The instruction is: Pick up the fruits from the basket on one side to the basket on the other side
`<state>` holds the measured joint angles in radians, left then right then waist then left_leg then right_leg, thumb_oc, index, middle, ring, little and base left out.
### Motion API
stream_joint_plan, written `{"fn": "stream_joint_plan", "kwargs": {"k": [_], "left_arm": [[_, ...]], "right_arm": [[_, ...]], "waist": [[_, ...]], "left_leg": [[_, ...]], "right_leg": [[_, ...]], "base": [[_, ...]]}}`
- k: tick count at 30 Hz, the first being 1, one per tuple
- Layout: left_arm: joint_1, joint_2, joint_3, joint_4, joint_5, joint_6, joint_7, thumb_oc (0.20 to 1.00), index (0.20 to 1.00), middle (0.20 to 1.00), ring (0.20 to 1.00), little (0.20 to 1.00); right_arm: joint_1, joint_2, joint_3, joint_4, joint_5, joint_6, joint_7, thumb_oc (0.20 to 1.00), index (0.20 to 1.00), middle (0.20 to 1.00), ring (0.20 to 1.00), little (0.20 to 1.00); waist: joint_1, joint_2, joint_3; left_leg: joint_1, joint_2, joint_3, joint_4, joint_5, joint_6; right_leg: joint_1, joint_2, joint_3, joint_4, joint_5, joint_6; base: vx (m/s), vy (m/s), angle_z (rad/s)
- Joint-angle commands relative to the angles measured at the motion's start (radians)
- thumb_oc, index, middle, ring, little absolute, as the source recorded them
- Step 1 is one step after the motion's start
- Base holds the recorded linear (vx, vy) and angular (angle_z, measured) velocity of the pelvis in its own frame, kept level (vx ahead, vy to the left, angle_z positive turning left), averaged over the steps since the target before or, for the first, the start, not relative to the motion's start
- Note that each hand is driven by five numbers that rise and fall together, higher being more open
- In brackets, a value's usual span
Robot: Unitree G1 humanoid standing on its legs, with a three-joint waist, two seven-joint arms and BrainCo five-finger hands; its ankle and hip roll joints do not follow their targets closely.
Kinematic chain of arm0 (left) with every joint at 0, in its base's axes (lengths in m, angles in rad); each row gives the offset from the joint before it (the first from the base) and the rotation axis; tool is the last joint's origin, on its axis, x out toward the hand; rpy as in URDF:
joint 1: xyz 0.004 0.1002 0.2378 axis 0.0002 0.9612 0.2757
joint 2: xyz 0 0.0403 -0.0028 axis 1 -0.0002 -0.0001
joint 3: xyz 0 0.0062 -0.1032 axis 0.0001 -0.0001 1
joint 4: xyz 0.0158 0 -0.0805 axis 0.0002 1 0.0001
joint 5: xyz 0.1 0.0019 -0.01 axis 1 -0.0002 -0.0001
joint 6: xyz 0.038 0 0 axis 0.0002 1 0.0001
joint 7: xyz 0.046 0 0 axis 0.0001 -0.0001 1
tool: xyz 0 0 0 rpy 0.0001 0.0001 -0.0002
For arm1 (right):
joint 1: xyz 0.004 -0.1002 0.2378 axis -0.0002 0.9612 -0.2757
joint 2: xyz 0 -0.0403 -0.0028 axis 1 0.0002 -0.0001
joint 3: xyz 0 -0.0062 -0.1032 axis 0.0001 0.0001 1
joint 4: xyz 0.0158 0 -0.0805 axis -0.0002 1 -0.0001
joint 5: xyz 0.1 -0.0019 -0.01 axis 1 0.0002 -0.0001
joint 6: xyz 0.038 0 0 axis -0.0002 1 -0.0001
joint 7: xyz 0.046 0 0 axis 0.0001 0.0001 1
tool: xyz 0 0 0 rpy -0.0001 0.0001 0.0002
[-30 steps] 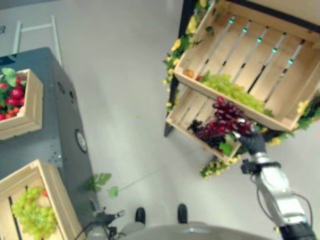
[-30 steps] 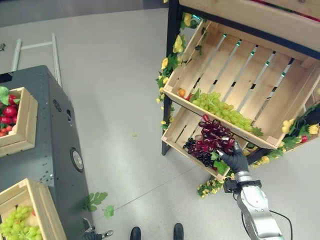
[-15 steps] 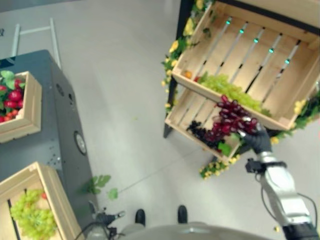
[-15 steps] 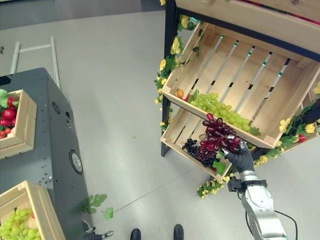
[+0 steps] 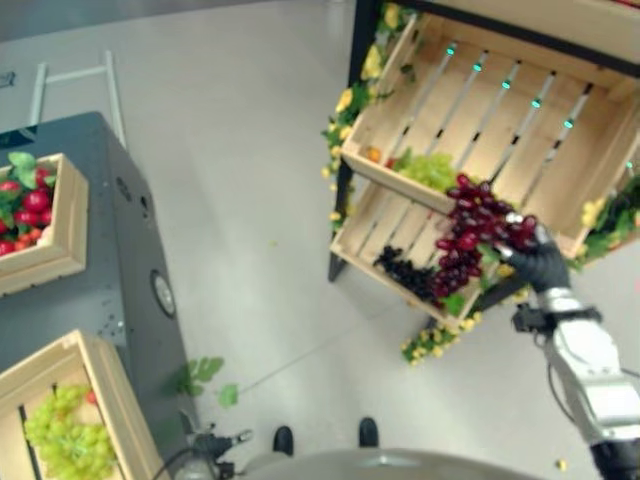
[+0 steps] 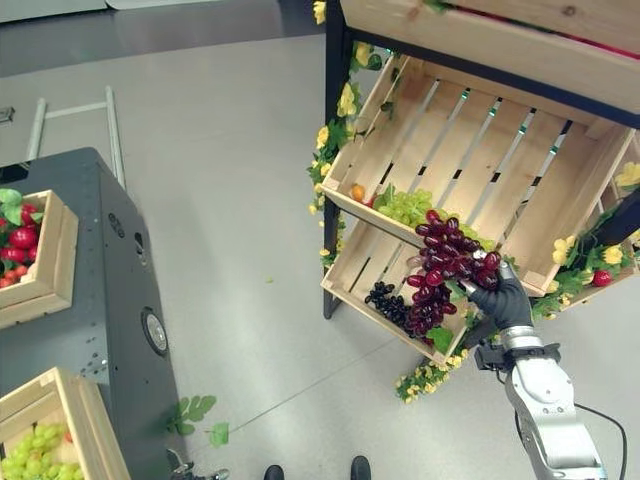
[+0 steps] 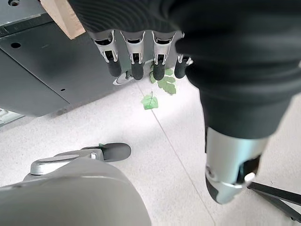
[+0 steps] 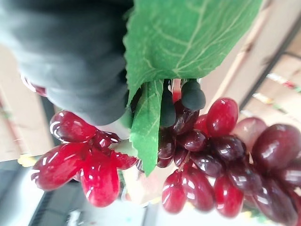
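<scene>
Your right hand (image 6: 503, 303) has its fingers curled round the top of a red grape bunch (image 6: 445, 268), and you hold it in the air in front of the wooden rack, its glossy dark-red berries hanging down and across the front edge of the crates; your right wrist view shows the berries (image 8: 221, 160) packed close with green leaves (image 8: 183, 42) at the stem end. Behind the bunch, you see two slatted crates stacked on the rack: the upper crate (image 6: 470, 150) is tilted forward and holds one green grape bunch (image 6: 405, 207) and one small orange fruit (image 6: 357, 191) at its low front corner; the lower crate (image 6: 362, 272) holds one dark purple grape bunch (image 6: 388, 300). Yellow flowers (image 6: 338, 110) and leaves trim the rack's frame. To your left stands a dark grey cabinet (image 5: 130, 260) carrying two more wooden crates: the far one (image 5: 60, 240) holds red fruits with green leaves, too clustered for you to count, and the near one (image 5: 100, 380) holds one green grape bunch (image 5: 60, 430) and a small red piece beside it. Your left hand (image 7: 141, 61) hangs beside the cabinet with fingers straight and holding nothing, over a floor with loose green leaves (image 7: 160, 89).
</scene>
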<state>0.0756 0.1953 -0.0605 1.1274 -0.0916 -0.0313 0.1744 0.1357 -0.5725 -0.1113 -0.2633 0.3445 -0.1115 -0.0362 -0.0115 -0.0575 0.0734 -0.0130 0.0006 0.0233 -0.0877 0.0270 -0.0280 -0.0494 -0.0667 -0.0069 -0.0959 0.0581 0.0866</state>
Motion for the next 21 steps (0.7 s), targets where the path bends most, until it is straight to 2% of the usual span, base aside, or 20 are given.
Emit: {"fn": "stream_joint_plan", "kwargs": {"k": [1,8,12,21], "left_arm": [[-0.046,-0.033,-0.048,0.081,0.012,-0.005,-0.008,1.000,1.000,1.000,1.000,1.000],[-0.051,-0.027,-0.030,0.082,0.014,-0.007,-0.017,1.000,1.000,1.000,1.000,1.000],[-0.052,-0.023,-0.024,0.086,0.018,-0.006,-0.022,1.000,1.000,1.000,1.000,1.000],[-0.054,-0.015,-0.027,0.084,0.017,-0.002,-0.018,1.000,1.000,1.000,1.000,1.000]], "right_arm": [[-0.125,-0.035,-0.114,-0.092,0.052,-0.087,0.015,0.200,0.200,0.200,0.200,0.200],[-0.067,-0.048,-0.114,-0.216,0.099,-0.089,0.104,0.200,0.200,0.200,0.200,0.200],[-0.051,-0.061,-0.134,-0.262,0.117,-0.096,0.121,0.200,0.200,0.200,0.200,0.200],[-0.095,-0.126,-0.189,-0.229,0.146,-0.102,0.073,0.200,0.200,0.200,0.200,0.200]], "waist": [[0.016,-0.018,-0.022],[0.008,-0.035,-0.024],[0.001,-0.044,-0.029],[0.000,-0.056,-0.045]], "left_leg": [[-0.015,-0.018,-0.026,0.004,-0.070,0.000],[-0.013,-0.018,-0.024,0.005,-0.073,-0.001],[-0.008,-0.019,-0.019,0.006,-0.078,0.001],[0.001,-0.022,-0.008,0.005,-0.086,0.005]], "right_leg": [[0.010,0.049,0.024,0.009,-0.080,0.044],[0.010,0.050,0.030,0.009,-0.079,0.044],[0.014,0.049,0.034,0.009,-0.079,0.045],[0.016,0.046,0.047,0.009,-0.077,0.048]], "base": [[0.00,0.000,0.00],[0.00,0.000,0.00],[0.00,0.000,0.00],[0.01,0.019,-0.06]]}}
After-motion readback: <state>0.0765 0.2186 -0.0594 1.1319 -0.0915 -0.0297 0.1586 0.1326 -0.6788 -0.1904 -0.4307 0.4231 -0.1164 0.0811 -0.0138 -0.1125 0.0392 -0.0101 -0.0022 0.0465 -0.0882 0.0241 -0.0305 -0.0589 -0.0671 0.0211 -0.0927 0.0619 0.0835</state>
